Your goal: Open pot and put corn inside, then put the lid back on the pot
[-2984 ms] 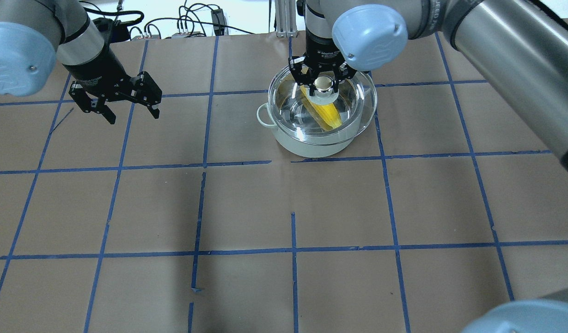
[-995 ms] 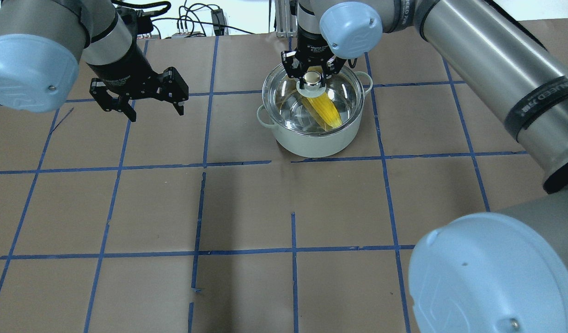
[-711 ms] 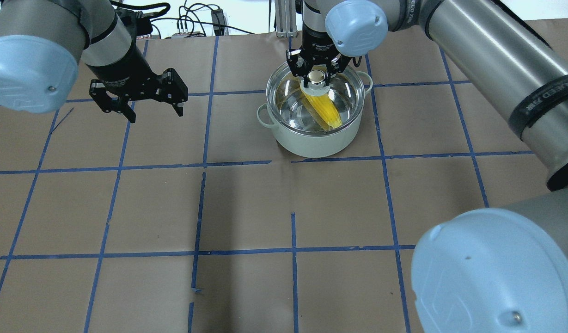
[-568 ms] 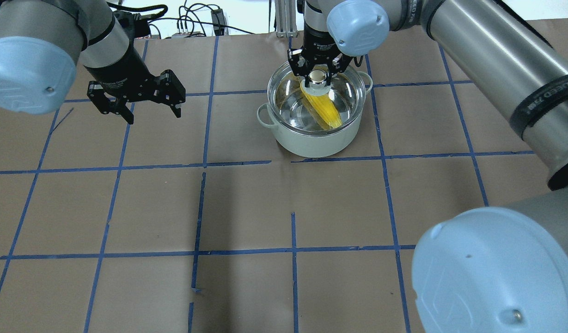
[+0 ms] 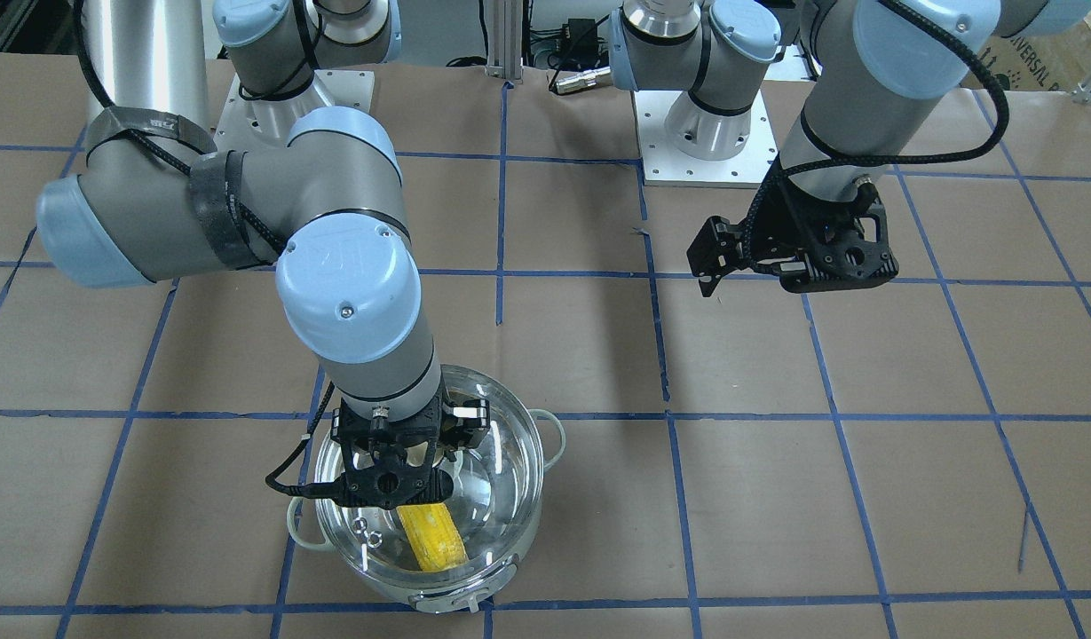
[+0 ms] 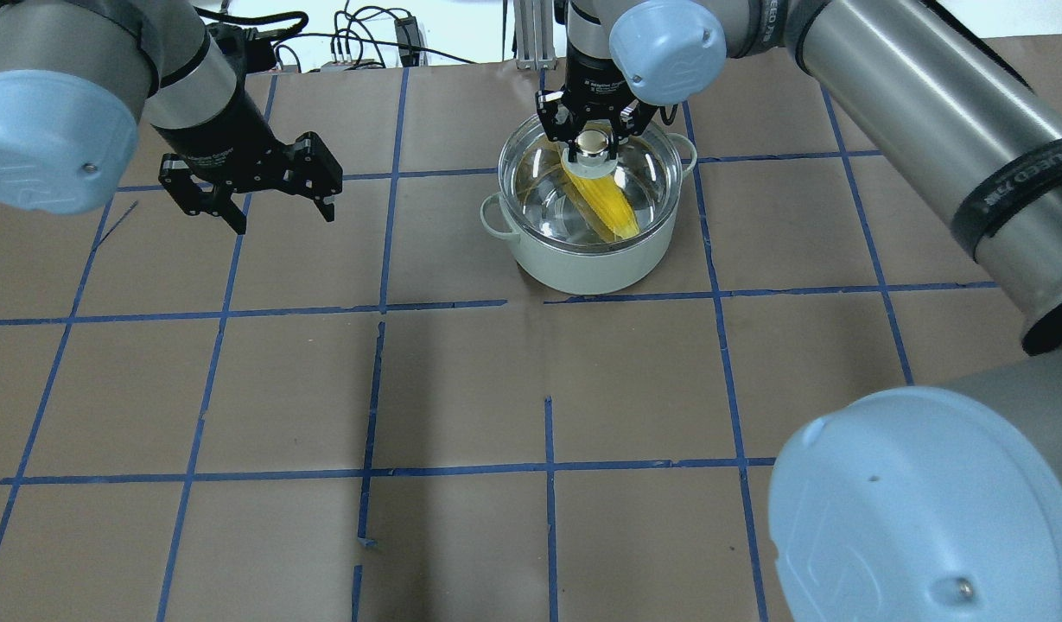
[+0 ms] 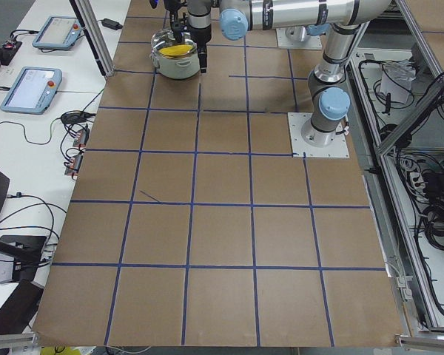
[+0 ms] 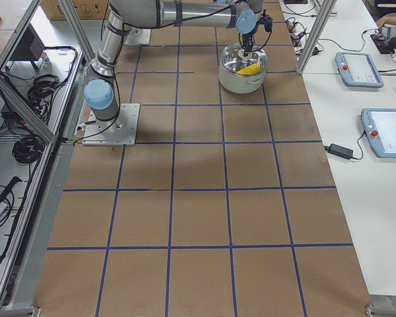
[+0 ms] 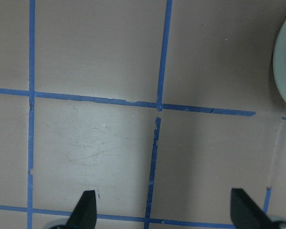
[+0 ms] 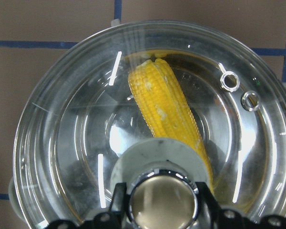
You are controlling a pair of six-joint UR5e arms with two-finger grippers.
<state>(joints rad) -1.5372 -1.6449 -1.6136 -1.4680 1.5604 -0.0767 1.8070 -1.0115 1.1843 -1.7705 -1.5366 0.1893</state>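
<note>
Corn (image 10: 164, 109), a yellow, bumpy, tapered cob, lies slanted inside the round silver-white pot (image 6: 582, 268), visible through the clear domed glass lid (image 10: 76, 119) seated on its rim. The fingers of the right gripper (image 6: 592, 140) are clenched on the lid's shiny metal knob (image 10: 163, 202), probably steadying it before letting go. The left gripper (image 6: 282, 220) hovers released above the brown bench (image 6: 461, 389), well apart from the pot, out of the way.

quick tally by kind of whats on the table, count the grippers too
pot: 1
lid: 1
corn: 1
gripper: 2 (left gripper, right gripper)
total: 5
</note>
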